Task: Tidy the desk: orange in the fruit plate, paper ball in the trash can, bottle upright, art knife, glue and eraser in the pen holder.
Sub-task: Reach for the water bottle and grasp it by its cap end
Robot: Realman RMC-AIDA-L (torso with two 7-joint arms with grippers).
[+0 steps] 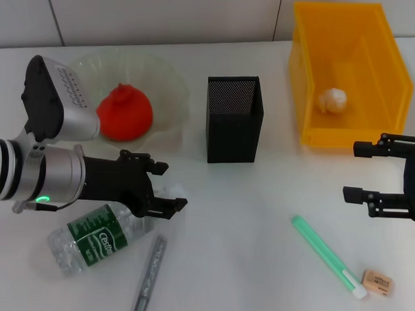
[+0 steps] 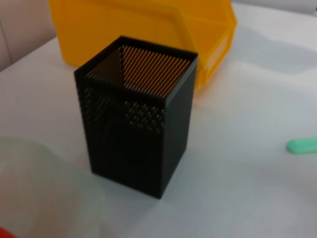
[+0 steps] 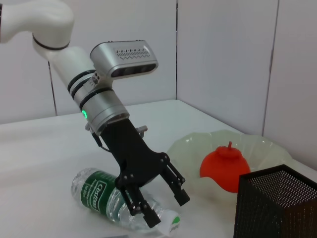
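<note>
We find the bottle point(image 1: 94, 244) lying on its side in front of the fruit plate point(image 1: 170, 86), the orange point(image 1: 125, 113) already in that plate. Our left gripper point(image 1: 167, 187) hangs over the bottle's cap end with jaws spread wide and nothing in them, seemingly lined up to raise it upright. The right wrist view shows one finger point(image 3: 148, 216) low beside the neck, perhaps touching, which the head view hides. Beyond the plate stands the pen holder point(image 1: 234, 118), then the trash can point(image 1: 305, 104) holding the paper ball point(image 1: 332, 100). Our right gripper point(image 1: 366, 172), open and empty, waits just outside it.
</note>
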